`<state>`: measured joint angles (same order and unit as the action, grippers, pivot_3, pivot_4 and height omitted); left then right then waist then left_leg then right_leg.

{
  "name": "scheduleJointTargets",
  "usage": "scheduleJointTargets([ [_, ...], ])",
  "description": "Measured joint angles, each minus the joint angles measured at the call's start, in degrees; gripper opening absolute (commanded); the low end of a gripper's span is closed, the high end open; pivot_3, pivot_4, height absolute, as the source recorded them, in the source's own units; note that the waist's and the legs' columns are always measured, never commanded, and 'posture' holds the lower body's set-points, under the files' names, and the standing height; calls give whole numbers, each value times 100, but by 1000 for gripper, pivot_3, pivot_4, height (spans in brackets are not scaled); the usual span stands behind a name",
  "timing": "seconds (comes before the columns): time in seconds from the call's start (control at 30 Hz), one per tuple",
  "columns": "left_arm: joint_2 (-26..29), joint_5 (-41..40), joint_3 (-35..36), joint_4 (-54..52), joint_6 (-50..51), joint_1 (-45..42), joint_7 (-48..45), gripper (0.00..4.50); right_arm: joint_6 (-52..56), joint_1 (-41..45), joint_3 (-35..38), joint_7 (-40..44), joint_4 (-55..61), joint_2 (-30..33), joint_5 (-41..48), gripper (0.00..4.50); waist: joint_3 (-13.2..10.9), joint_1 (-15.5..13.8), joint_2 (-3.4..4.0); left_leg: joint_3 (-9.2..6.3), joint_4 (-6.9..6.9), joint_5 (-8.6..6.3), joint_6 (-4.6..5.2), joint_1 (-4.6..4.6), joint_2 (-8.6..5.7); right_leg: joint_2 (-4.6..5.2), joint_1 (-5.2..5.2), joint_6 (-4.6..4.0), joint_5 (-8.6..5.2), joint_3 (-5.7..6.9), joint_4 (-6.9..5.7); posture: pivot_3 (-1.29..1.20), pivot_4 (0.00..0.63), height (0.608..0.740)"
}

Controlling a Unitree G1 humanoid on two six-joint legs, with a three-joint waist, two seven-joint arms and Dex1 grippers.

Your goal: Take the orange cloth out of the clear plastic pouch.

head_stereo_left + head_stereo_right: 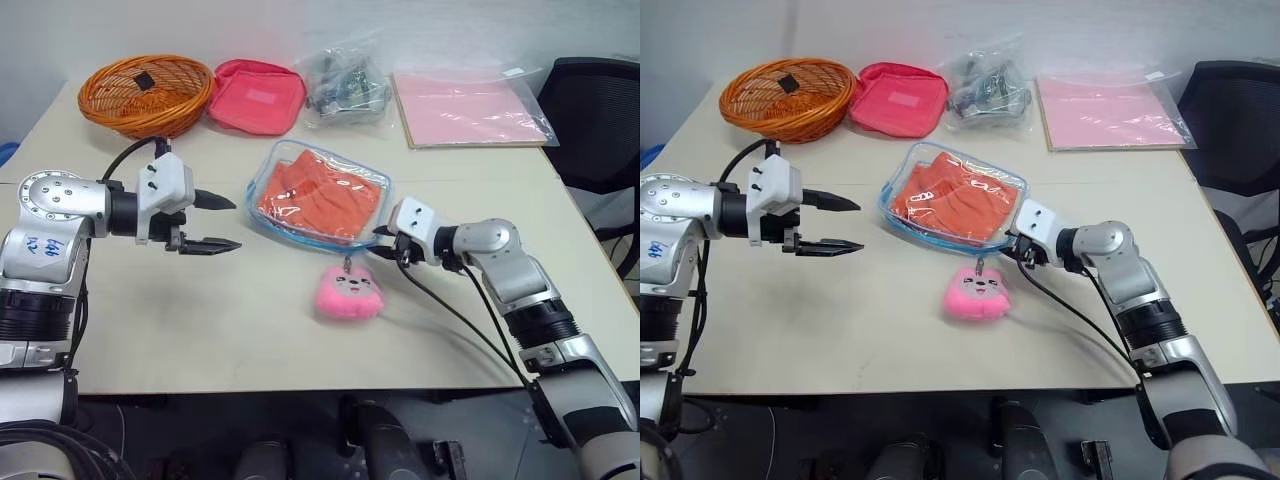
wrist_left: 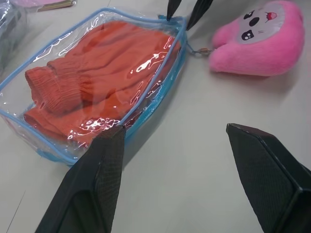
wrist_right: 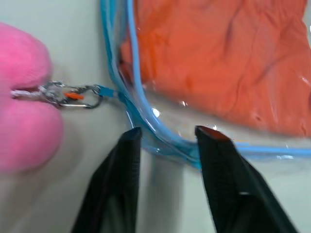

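The clear plastic pouch [image 1: 272, 165] with light-blue trim lies flat in the middle of the table. The folded orange cloth [image 1: 320, 195] is inside it. A pink plush animal-face charm [image 1: 349, 292] is clipped to the pouch's near corner and rests on the table. My right gripper [image 3: 170, 137] is at that corner, beside the clip, closing with the blue-trimmed edge between its two fingers. My left gripper [image 1: 237, 224] hovers open just left of the pouch, pointing at it, with nothing between its fingers [image 2: 104, 160].
Along the far edge stand an orange wicker basket [image 1: 147, 93], a pink fabric pouch [image 1: 255, 97], a wrinkled clear bag of dark items [image 1: 345, 88] and a clear sleeve of pink paper [image 1: 465, 108]. A black chair [image 1: 598, 110] stands at the far right.
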<state>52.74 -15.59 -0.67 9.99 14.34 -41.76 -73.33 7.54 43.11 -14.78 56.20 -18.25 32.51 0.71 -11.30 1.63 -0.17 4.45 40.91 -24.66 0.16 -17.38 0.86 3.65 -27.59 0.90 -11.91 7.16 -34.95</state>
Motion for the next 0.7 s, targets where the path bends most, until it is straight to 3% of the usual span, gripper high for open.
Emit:
scheduleJointTargets([
  [0.07, 46, -1, 73, 0, 0, 40, -7, 3461, -259, -68, -18, 144, 66, 28, -17, 45, 0, -5, 0, -2, 0, -1, 0, 0, 0, 0, 0, 0, 0, 0, 0, 0, 150, 740],
  [0.37, 131, -6, 210, -7, 56, 192, 17, 3461, -2103, -273, -180, 517, 169, 464, -529, 45, 0, -23, 0, -4, 3, -3, 3, -3, -2, 2, 1, 0, 0, 3, 3, 0, 150, 740],
  [0.53, 165, 1, 209, -7, 40, 207, -56, 3461, -2995, -526, -178, 1063, 232, 782, -294, 45, 0, -20, 0, -2, 3, -3, 3, -2, -1, 1, 2, 0, 0, 3, 3, 0, 150, 740],
  [0.7, 162, 18, 150, 20, -47, 170, -207, 3461, -3061, -606, -33, 1372, 406, 1025, -24, 45, 0, -19, 0, -2, 4, -3, 3, 0, 1, 0, 2, -1, 0, 2, 1, 0, 150, 740],
])
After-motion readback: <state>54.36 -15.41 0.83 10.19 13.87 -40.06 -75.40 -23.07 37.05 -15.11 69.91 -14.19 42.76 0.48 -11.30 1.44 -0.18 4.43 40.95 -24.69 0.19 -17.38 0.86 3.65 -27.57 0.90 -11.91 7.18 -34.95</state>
